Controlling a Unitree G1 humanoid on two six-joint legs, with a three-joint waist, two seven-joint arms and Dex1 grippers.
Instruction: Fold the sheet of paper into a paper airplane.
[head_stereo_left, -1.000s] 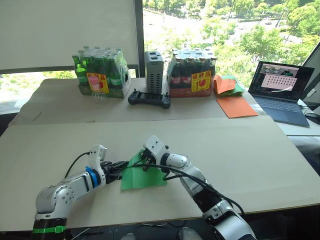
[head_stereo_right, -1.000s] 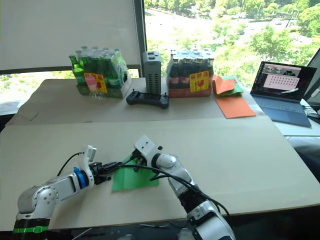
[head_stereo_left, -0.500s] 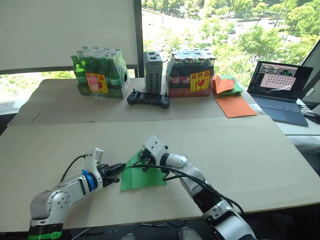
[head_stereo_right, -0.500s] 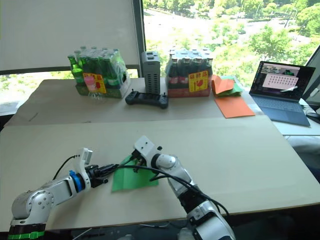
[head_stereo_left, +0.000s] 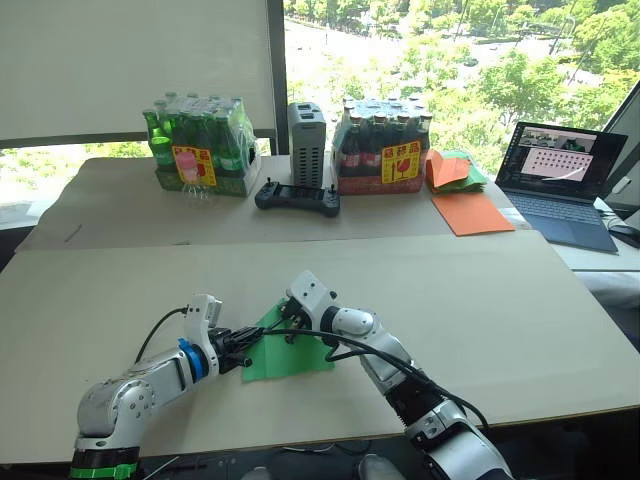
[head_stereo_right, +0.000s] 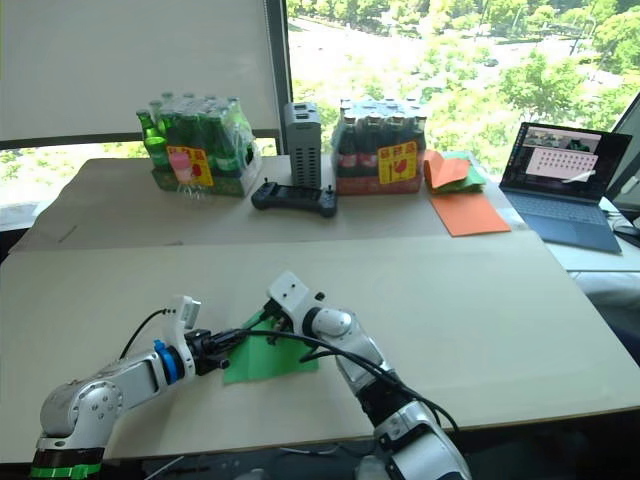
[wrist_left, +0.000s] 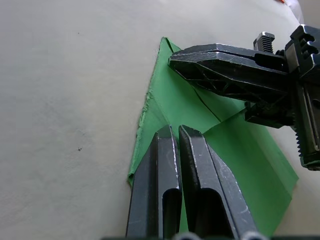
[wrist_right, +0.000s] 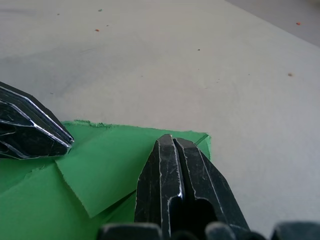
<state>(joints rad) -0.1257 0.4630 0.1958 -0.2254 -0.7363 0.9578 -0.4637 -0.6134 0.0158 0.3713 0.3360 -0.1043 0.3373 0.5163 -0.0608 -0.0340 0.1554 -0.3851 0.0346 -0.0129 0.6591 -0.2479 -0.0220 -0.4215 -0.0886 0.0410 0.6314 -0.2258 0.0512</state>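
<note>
- The sheet of paper (head_stereo_left: 285, 350) lies flat on the bench (head_stereo_left: 480, 300), near the front edge and a little left of centre, partly folded, with two corners turned over into triangular flaps.
- The left gripper (wrist_left: 173, 131) has its two black fingers pressed together, clenched with nothing between them; their tips rest on the green paper at its left edge.
- The right gripper (wrist_right: 172, 140) is likewise clenched, fingers tight against each other, tips down on the sheet near its far corner, at the folded flaps.
- The two grippers point toward each other across the paper, close but not touching.
- On the far side of the bench stand two shrink-wrapped packs of bottles (head_stereo_left: 200, 145), a grey box (head_stereo_left: 307, 145) between them, and a black handheld controller (head_stereo_left: 297, 197) in front of it.
- To the far right lie orange sheets (head_stereo_left: 470, 210) and a mixed orange-and-green pile (head_stereo_left: 450, 170), with an open laptop (head_stereo_left: 565, 185) beyond them.
</note>
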